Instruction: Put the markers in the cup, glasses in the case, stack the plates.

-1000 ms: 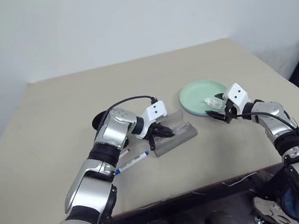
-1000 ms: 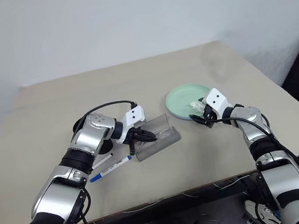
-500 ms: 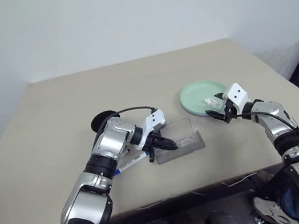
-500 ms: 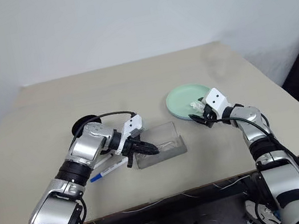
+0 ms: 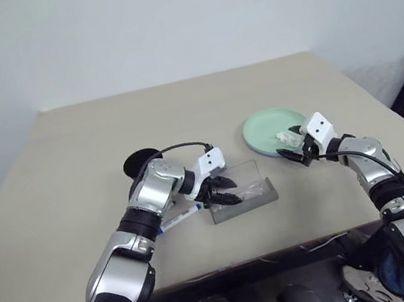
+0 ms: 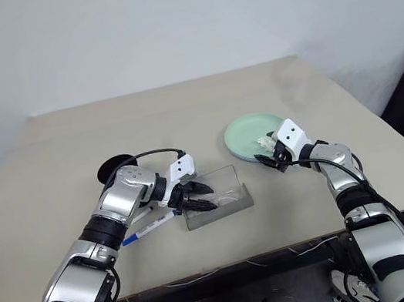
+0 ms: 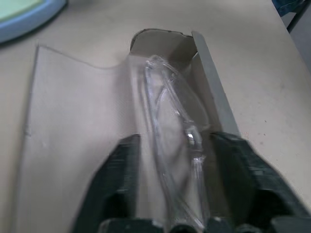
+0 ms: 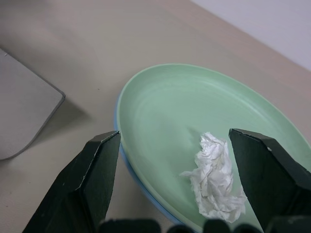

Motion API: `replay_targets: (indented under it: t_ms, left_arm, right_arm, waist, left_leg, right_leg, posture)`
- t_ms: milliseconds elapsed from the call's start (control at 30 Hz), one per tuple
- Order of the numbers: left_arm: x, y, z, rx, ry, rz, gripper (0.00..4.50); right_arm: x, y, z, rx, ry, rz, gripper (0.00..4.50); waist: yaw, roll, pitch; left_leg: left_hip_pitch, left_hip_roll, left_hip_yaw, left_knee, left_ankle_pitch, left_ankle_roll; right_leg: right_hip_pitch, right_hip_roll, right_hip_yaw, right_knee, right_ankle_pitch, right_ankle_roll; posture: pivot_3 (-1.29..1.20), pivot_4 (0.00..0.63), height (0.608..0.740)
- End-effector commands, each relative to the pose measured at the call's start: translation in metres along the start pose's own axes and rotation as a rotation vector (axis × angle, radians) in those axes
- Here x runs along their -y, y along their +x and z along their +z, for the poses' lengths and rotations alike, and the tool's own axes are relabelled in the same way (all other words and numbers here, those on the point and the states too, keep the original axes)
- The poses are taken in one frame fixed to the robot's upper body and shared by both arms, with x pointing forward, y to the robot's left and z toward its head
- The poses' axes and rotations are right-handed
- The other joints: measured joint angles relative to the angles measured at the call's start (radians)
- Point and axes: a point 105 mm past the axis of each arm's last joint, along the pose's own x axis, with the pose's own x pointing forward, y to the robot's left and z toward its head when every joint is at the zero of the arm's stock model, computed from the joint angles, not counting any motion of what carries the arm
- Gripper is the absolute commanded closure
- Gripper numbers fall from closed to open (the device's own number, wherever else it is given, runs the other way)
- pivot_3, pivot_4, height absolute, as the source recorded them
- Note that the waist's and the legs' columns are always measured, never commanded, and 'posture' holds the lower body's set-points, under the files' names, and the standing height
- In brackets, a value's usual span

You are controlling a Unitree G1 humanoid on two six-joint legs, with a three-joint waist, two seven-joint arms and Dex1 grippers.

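Observation:
The clear glasses [image 7: 170, 111] lie inside the grey case [image 5: 248, 198], whose lid stands open. My left gripper [image 5: 223, 192] hovers open at the case's left end, a finger on each side of the glasses. A white marker with a blue cap [image 5: 181, 218] lies on the table under my left forearm. The black cup [image 5: 138, 162] stands behind that arm, partly hidden. The mint green plate [image 5: 268, 125] sits on the light blue plate [image 8: 127, 167]. My right gripper [image 5: 294, 155] is open at their near edge, holding nothing.
A crumpled white scrap [image 8: 216, 179] lies on the green plate, near my right gripper. The beige table [image 5: 69, 151] stretches bare to the left and back. Its front edge runs close below the case, and a pale wall rises behind.
My left gripper's fingers have spread from shut to open, and the glasses now lie loose in the case. The case has turned and shifted a little toward the front. The right arm has not moved.

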Motion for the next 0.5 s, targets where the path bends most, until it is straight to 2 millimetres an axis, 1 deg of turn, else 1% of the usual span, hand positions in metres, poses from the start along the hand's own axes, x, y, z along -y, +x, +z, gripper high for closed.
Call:
replay_targets:
  t_ms: [33, 133, 267, 300, 333, 367, 400, 500]
  left_arm:
    - [-0.013, -0.011, 0.035, 0.106, 0.052, 0.06, 2.2]
    - [-0.019, -0.014, 0.048, 0.144, 0.083, 0.099, 2.2]
    - [-0.04, -0.018, 0.064, 0.175, 0.133, 0.241, 2.2]
    - [-0.046, -0.019, 0.064, 0.164, 0.15, 0.281, 2.2]
    - [-0.051, -0.02, 0.063, 0.148, 0.164, 0.318, 2.56]
    - [-0.055, -0.02, 0.06, 0.119, 0.182, 0.345, 2.77]
    - [-0.057, -0.02, 0.057, 0.094, 0.204, 0.355, 3.07]
    - [-0.061, -0.018, 0.05, 0.037, 0.239, 0.38, 4.17]
  right_arm:
    - [0.009, 0.002, 0.021, 0.062, -0.044, -0.021, 0.62]
    - [0.009, 0.002, 0.021, 0.06, -0.044, -0.019, 0.62]
    - [0.008, 0.003, 0.022, 0.062, -0.044, -0.017, 0.62]
    - [0.008, 0.003, 0.022, 0.063, -0.045, -0.017, 0.62]
    - [0.008, 0.003, 0.022, 0.063, -0.045, -0.017, 0.62]
    - [0.008, 0.004, 0.022, 0.063, -0.045, -0.017, 0.62]
    - [0.008, 0.004, 0.022, 0.063, -0.046, -0.017, 0.62]
    - [0.008, 0.004, 0.022, 0.063, -0.047, -0.017, 0.62]
  waist:
    - [0.0, 0.0, 0.0]
    - [0.0, 0.0, 0.0]
    - [0.001, 0.0, 0.0]
    - [0.001, 0.0, 0.0]
    - [0.001, 0.0, 0.0]
    - [0.001, 0.0, 0.0]
    - [0.0, 0.0, 0.0]
    - [0.0, 0.0, 0.0]
  left_leg:
    - [0.0, 0.0, 0.0, 0.0, 0.0, 0.0]
    - [0.0, 0.0, 0.0, 0.0, 0.0, 0.0]
    - [0.0, 0.0, 0.0, 0.0, 0.0, 0.0]
    - [0.0, 0.0, 0.0, 0.0, 0.0, 0.0]
    - [0.0, 0.0, 0.0, 0.0, 0.0, 0.0]
    - [0.0, 0.0, 0.0, 0.0, 0.0, 0.0]
    - [0.0, 0.0, 0.0, 0.0, 0.0, 0.0]
    - [0.0, 0.0, 0.001, 0.0, 0.0, 0.0]
  right_leg:
    - [0.0, 0.0, 0.0, 0.0, 0.0, 0.0]
    - [0.0, 0.0, 0.0, 0.0, 0.0, 0.0]
    - [0.0, 0.0, 0.0, 0.0, 0.0, 0.0]
    - [0.0, 0.0, 0.0, 0.0, 0.0, 0.0]
    - [0.0, 0.0, 0.0, 0.0, 0.0, 0.0]
    - [0.0, 0.0, 0.0, 0.0, 0.0, 0.0]
    - [0.0, 0.0, 0.0, 0.0, 0.0, 0.001]
    - [0.0, 0.001, 0.0, 0.0, 0.0, 0.001]
  posture:
    - [0.0, 0.0, 0.738]
    - [0.0, 0.0, 0.738]
    - [0.0, 0.0, 0.738]
    - [0.0, 0.0, 0.738]
    - [0.0, 0.0, 0.738]
    - [0.0, 0.0, 0.738]
    - [0.0, 0.0, 0.738]
    - [0.0, 0.0, 0.738]
